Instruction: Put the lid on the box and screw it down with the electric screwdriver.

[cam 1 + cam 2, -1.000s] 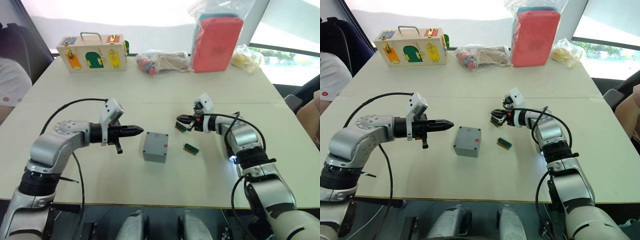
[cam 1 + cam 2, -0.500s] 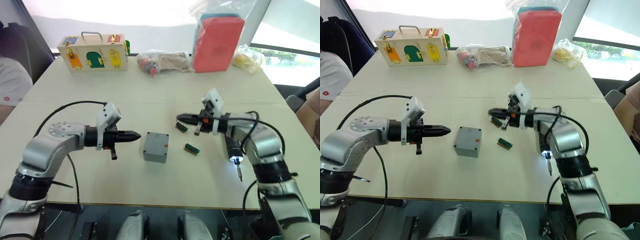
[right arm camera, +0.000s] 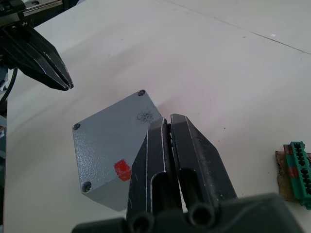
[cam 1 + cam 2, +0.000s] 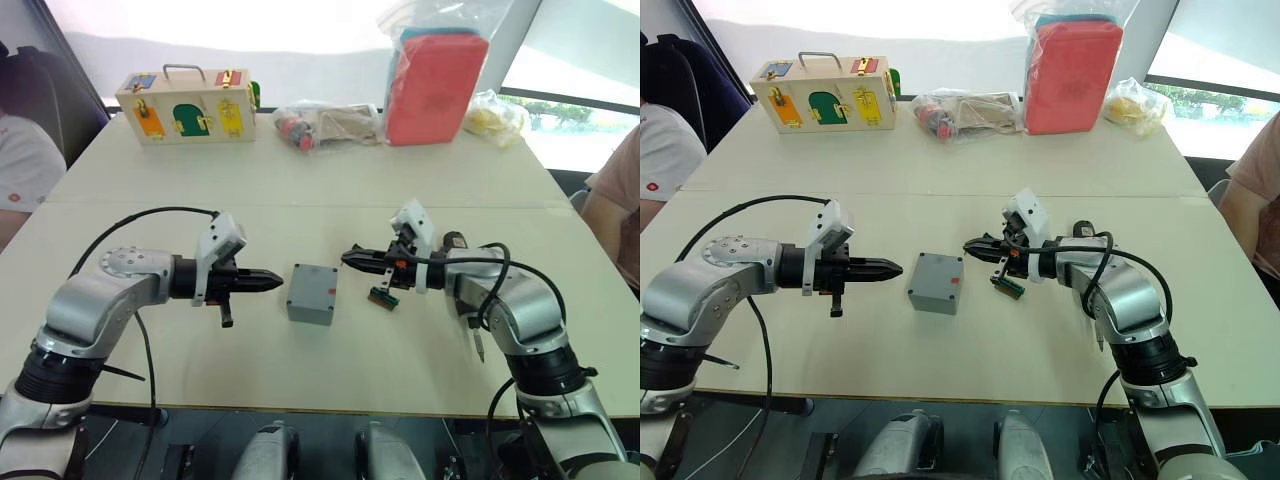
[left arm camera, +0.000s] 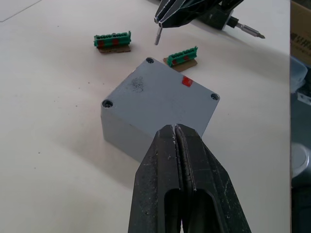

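Note:
The grey box (image 4: 312, 293) stands mid-table, and the lid (image 5: 163, 97) lies flat on top of it, showing corner screw holes and a small red mark. My left gripper (image 4: 278, 282) is shut and empty, pointing at the box from just to its left. My right gripper (image 4: 347, 258) is shut on a small screw; it hovers just right of the box, a little beyond it, pointing left. The electric screwdriver (image 5: 247, 30) lies on the table behind the right gripper. My right forearm hides most of it, and its bit (image 4: 479, 347) points toward the near edge.
Two green connector pieces (image 5: 112, 41) (image 5: 181, 56) lie right of the box. At the far edge stand a wooden latch box (image 4: 185, 105), plastic bags (image 4: 320, 122) and a bagged red case (image 4: 435, 85). People sit at the left edge (image 4: 20, 165) and right edge (image 4: 612, 190).
My right gripper swung higher and closer to the box, over the connector pieces. The left gripper dipped slightly and stays beside the box. A person's arm has come in at the right edge.

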`<action>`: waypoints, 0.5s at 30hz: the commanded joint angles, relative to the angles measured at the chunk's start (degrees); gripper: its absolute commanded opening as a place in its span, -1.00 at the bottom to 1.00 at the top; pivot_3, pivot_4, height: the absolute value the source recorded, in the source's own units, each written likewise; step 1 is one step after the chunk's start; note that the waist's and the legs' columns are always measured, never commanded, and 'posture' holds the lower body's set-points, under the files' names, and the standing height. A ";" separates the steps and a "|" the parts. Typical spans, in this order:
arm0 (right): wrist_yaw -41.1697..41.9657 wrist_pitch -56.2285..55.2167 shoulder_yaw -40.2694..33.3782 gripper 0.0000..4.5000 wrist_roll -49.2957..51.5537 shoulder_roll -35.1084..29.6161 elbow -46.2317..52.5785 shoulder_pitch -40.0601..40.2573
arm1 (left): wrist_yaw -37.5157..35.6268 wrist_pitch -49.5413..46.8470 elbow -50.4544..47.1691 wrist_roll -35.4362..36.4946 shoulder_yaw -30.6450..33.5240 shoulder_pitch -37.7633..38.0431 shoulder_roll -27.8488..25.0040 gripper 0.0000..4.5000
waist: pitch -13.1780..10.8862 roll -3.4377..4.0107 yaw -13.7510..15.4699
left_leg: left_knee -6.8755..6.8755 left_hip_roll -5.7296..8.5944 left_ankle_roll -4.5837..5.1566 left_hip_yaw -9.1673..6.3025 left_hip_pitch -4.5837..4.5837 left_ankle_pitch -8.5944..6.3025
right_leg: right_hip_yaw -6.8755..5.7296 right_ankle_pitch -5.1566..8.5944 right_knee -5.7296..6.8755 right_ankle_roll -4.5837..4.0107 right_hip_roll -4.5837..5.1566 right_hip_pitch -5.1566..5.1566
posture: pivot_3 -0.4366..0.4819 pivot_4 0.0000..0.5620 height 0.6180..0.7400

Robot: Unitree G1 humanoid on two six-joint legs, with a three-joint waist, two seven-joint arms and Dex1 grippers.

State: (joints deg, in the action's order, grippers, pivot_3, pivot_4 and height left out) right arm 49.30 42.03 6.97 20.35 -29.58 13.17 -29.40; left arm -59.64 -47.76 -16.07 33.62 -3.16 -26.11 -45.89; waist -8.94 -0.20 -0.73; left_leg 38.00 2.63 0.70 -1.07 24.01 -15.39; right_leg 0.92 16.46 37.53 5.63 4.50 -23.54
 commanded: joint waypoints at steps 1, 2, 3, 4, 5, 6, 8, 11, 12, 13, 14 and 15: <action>-0.32 -1.49 0.62 -0.99 0.05 0.49 0.26 -1.06 | 0.39 0.79 -1.32 0.10 0.76 -0.23 -0.04 -1.00 | 0.00 0.00 -0.01 | 0.00 0.00 0.00 0.00 0.00 0.00 | 0.00 0.00 0.00 0.00 0.00 0.00 | -0.05 -0.47 0.97; -0.32 -1.65 0.85 -0.99 -0.03 0.50 -0.02 -1.24 | 0.60 0.72 -1.29 0.09 0.81 -0.23 0.03 -1.00 | 0.00 0.00 0.00 | 0.00 0.00 0.00 0.00 0.00 0.00 | 0.00 0.00 0.00 0.00 0.00 0.00 | -0.05 -0.47 0.97; -0.40 -1.74 1.01 -0.99 -0.03 0.58 -0.23 -1.40 | 0.89 0.70 -1.25 0.03 0.88 -0.22 0.12 -1.00 | 0.00 0.00 0.00 | 0.00 0.00 0.00 0.00 0.00 0.00 | 0.00 0.00 0.00 0.00 0.00 0.00 | -0.05 -0.47 0.97; -0.47 -1.81 1.15 -0.99 0.03 0.63 -0.36 -1.51 | 1.16 0.72 -1.17 -0.06 0.93 -0.19 0.20 -1.00 | 0.00 0.00 0.01 | 0.00 0.00 0.00 0.00 0.00 0.00 | 0.00 0.00 0.00 0.00 0.00 0.00 | -0.05 -0.47 0.97; -0.47 -1.90 1.36 -0.99 0.10 0.68 -0.49 -1.64 | 1.28 0.78 -1.06 -0.11 0.92 -0.15 0.22 -1.00 | 0.00 0.00 0.02 | 0.00 0.00 0.00 0.00 0.00 0.00 | 0.00 0.00 0.00 0.00 0.00 0.00 | -0.05 -0.47 0.97; -0.52 -1.99 1.51 -0.99 0.14 0.76 -0.64 -1.75 | 1.35 0.82 -0.96 -0.12 0.88 -0.14 0.23 -1.00 | 0.00 0.00 0.01 | 0.00 0.00 0.00 0.00 0.00 0.00 | 0.00 0.00 0.00 0.00 0.00 0.00 | -0.05 -0.47 0.97; -0.63 -2.17 1.79 -0.99 0.13 0.91 -0.92 -1.88 | 1.45 0.90 -0.82 -0.14 0.87 -0.07 0.24 -1.00 | 0.00 0.00 0.00 | 0.00 0.00 0.00 0.00 0.00 0.00 | 0.00 0.00 0.00 0.00 -0.01 0.00 | -0.05 -0.47 0.97; -0.76 -2.84 2.21 -0.99 -0.27 1.19 -1.89 -2.15 | 1.51 1.00 -0.52 -0.30 0.85 -0.12 0.32 -1.00 | 0.00 0.00 0.00 | 0.00 0.00 0.00 0.00 0.00 0.00 | 0.00 0.00 0.00 0.00 -0.01 0.00 | -0.05 -0.47 0.97; -0.78 -3.01 2.35 -0.99 -0.45 1.21 -2.17 -2.21 | 1.52 1.03 -0.46 -0.34 0.85 -0.12 0.34 -1.00 | 0.00 0.00 0.00 | 0.00 0.00 0.00 0.00 0.00 0.00 | -0.01 0.00 0.00 0.00 -0.02 0.00 | -0.05 -0.47 0.97; -0.79 -3.21 2.49 -0.99 -0.64 1.22 -2.44 -2.27 | 1.52 1.06 -0.38 -0.39 0.85 -0.14 0.36 -1.00 | 0.00 0.00 0.00 | 0.00 0.00 0.00 0.00 0.00 0.00 | -0.01 0.00 0.00 0.00 -0.02 0.00 | -0.05 -0.47 0.97; -0.78 -3.35 2.58 -0.99 -0.76 1.22 -2.62 -2.30 | 1.52 1.08 -0.33 -0.43 0.88 -0.13 0.38 -1.00 | 0.00 0.00 0.01 | 0.00 0.00 0.00 0.00 0.00 0.00 | -0.01 0.00 0.00 0.00 -0.02 0.00 | -0.05 -0.47 0.97; -0.78 -3.41 2.61 -0.99 -0.79 1.23 -2.73 -2.33 | 1.51 1.10 -0.28 -0.47 0.91 -0.12 0.40 -1.00 | 0.00 0.00 0.02 | 0.00 0.00 0.00 0.00 0.00 0.00 | -0.01 0.00 0.00 0.00 -0.02 0.00 | -0.05 -0.47 0.97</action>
State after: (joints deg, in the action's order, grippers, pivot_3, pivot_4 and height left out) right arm 48.61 39.76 9.93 19.58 -28.53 9.79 -30.25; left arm -58.33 -47.79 -15.88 33.16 -3.19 -26.10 -45.51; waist -8.94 -0.20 -0.70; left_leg 38.00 2.63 0.70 -1.07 24.01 -15.39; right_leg 0.92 16.46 37.54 5.63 4.49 -23.53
